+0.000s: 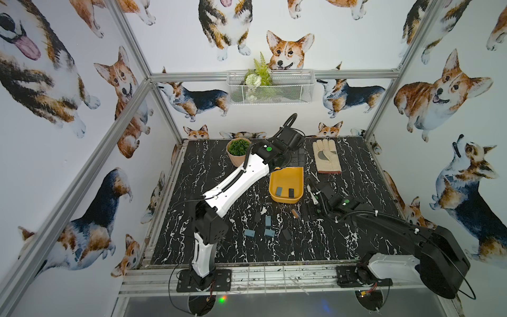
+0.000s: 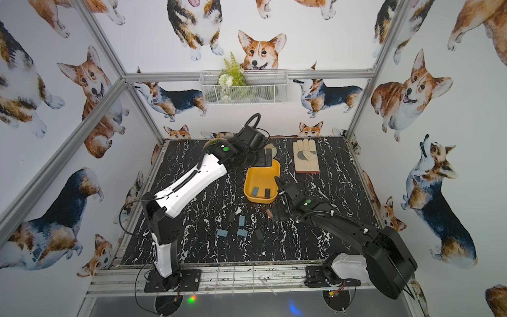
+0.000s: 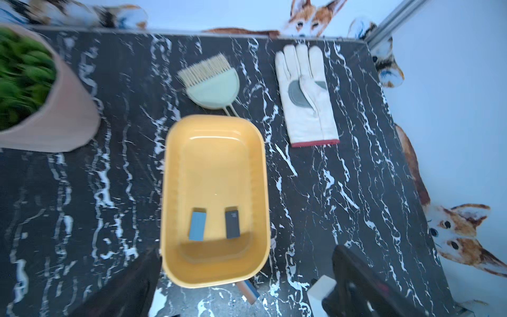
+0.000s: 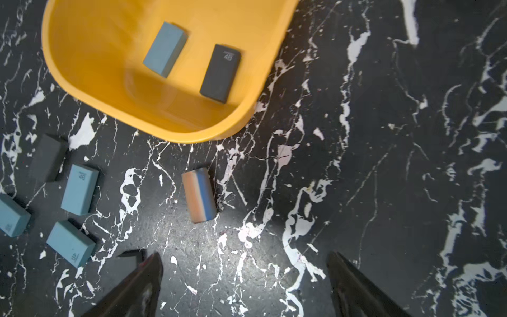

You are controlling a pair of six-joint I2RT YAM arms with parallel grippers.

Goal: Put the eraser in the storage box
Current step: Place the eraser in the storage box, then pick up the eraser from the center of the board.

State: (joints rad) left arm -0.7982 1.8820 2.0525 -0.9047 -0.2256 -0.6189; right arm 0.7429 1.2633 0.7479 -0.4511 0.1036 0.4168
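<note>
Lying just ahead of the spread, empty right claw (image 4: 244, 255), the striped eraser (image 4: 199, 195) looks light, firm and grippy. Best pinched across its long sides.

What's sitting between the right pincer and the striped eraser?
Nothing. In the right wrist view, only bare marble tabletop lies between the open right pincer and the striped eraser.

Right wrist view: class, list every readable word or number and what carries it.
"4B": black block eraser in the mustard-yellow plastic storage box.
"4B", sideways: light-blue block eraser nearest that box.
Probably "4B", inverted: second light-blue eraser beside it.
Third light-blue eraser, at the frame edge: unreadable.
</note>
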